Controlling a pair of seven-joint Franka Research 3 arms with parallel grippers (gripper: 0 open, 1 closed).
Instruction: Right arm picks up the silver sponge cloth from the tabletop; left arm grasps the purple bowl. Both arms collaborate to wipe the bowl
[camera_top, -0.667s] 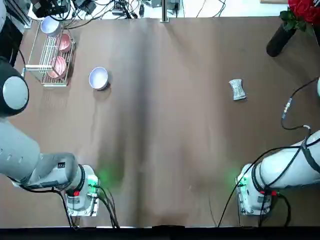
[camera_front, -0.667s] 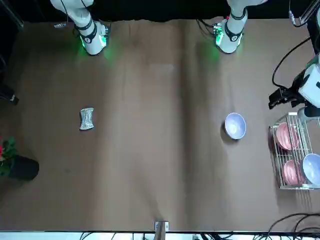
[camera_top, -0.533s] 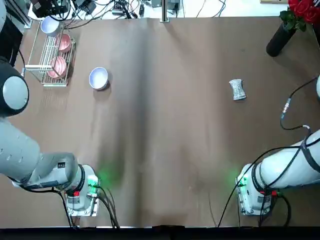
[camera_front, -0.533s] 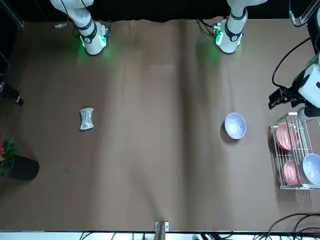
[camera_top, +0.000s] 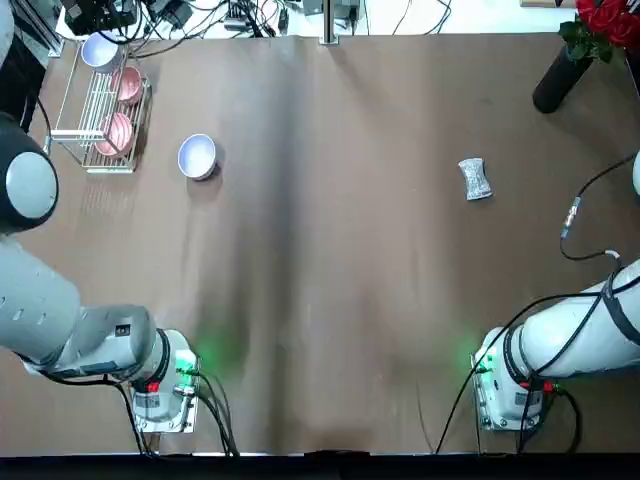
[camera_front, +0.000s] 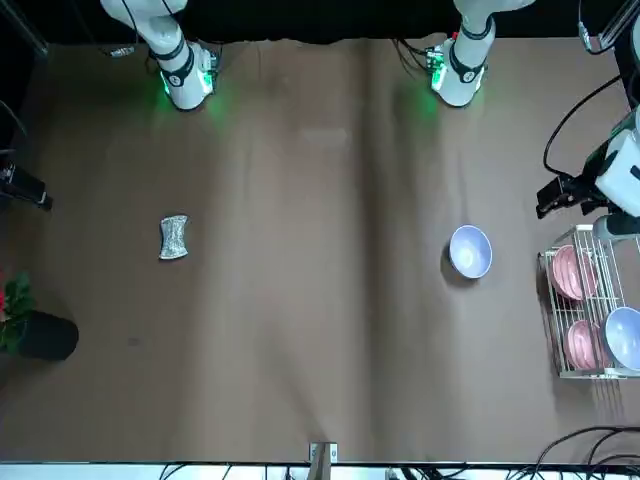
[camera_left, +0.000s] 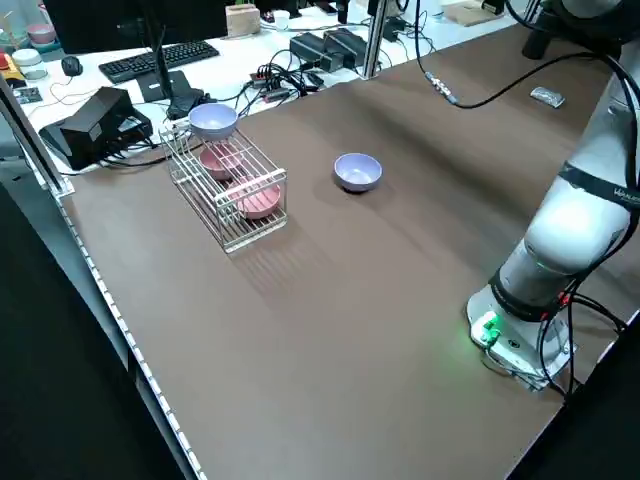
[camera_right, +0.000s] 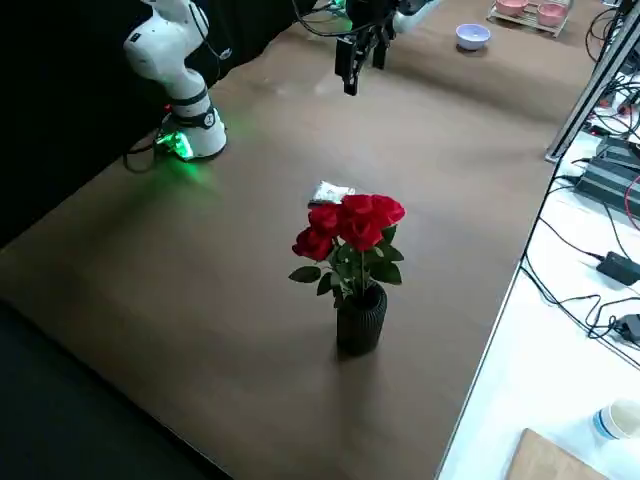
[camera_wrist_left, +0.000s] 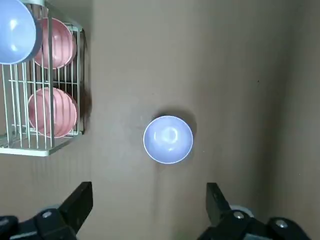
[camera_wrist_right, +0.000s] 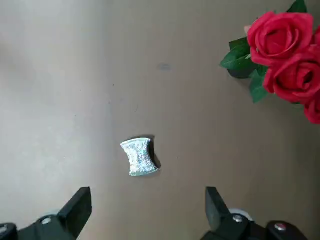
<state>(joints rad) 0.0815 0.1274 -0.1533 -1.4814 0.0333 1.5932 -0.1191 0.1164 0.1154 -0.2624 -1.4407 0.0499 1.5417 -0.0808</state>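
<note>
The right arm's wide-open black pincer (camera_wrist_right: 149, 200) could miss the small, wrinkly silver cloth (camera_wrist_right: 139, 156), because it lies so flat and low.

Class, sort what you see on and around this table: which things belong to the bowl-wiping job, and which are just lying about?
For the job:
- purple bowl, on the tabletop
- silver cloth
- left gripper, jaws open
- right gripper, jaws open

Lying about:
- rack
- pink bowls in it
- roses in a black vase
- keyboard
</note>
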